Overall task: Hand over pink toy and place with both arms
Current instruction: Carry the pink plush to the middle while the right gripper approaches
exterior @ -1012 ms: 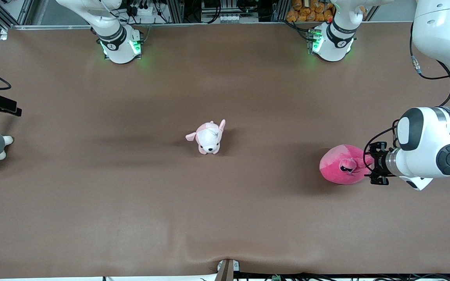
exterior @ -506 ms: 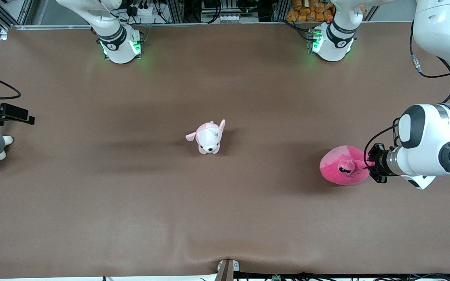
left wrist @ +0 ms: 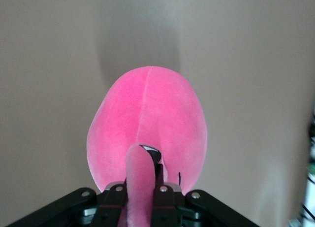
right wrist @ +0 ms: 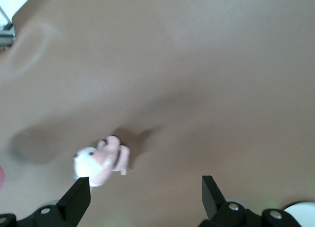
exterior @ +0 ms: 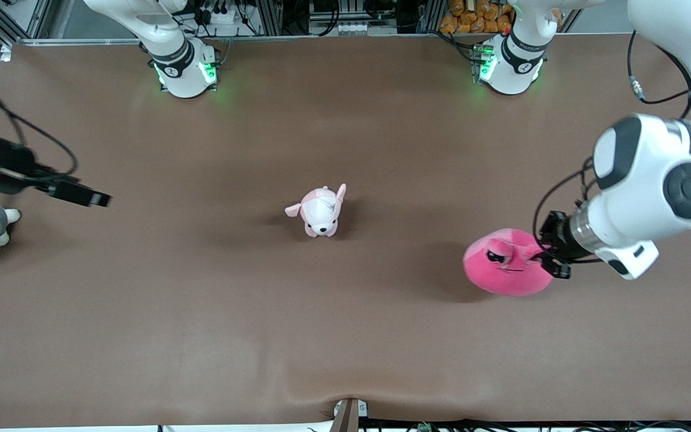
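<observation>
Your left gripper (exterior: 546, 257) pinches the pink toy (exterior: 506, 270) at its 3 o'clock; right gripper (exterior: 84, 197) wide open over the table (exterior: 345, 336).

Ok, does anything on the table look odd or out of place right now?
Only the pink toy: it hangs tilted from the left tool, pinched by one floppy nub. The plush puppy sits upright mid-table. The right tool is open, empty.

Pale plush puppy (exterior: 320, 213) mid-table, alone.
</observation>
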{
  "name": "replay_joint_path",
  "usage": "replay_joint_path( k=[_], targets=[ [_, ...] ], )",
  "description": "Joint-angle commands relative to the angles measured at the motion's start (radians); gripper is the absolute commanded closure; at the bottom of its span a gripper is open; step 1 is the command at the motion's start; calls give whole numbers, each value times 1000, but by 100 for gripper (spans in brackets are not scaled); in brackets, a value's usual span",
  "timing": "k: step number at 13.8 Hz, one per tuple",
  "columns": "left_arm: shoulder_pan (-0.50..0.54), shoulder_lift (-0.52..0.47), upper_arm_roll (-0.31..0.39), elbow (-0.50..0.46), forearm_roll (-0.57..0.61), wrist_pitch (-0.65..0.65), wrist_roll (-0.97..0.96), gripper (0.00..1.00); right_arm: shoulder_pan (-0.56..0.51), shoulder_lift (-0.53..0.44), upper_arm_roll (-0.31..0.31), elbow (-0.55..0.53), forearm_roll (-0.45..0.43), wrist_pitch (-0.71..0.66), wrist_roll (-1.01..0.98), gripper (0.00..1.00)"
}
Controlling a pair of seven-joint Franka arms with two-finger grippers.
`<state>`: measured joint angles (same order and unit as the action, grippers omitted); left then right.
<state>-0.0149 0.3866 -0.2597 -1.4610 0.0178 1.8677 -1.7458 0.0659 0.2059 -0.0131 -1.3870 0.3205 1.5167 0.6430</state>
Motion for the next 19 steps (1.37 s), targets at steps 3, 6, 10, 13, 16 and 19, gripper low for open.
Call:
replay_joint_path(
  k=[3,6,10,13,16,19],
  targets=[
    [0,-46,-191,31,-4,-12,-298,100,159,10,-5,14,28,72,559,0],
    [-2,-46,-321,94,-2,-16,-469,100,260,39,-5,16,32,86,784,0],
    [-109,-23,-354,143,10,-6,-600,100,317,75,-7,16,177,201,1168,0],
    [-186,-3,-346,157,20,43,-633,100,333,84,-5,22,209,295,1386,0],
    [-220,3,-346,159,25,73,-650,100,362,93,-5,22,207,326,1425,0],
    [-270,18,-326,159,34,122,-687,100,426,96,-5,11,206,306,1483,0]
  ],
)
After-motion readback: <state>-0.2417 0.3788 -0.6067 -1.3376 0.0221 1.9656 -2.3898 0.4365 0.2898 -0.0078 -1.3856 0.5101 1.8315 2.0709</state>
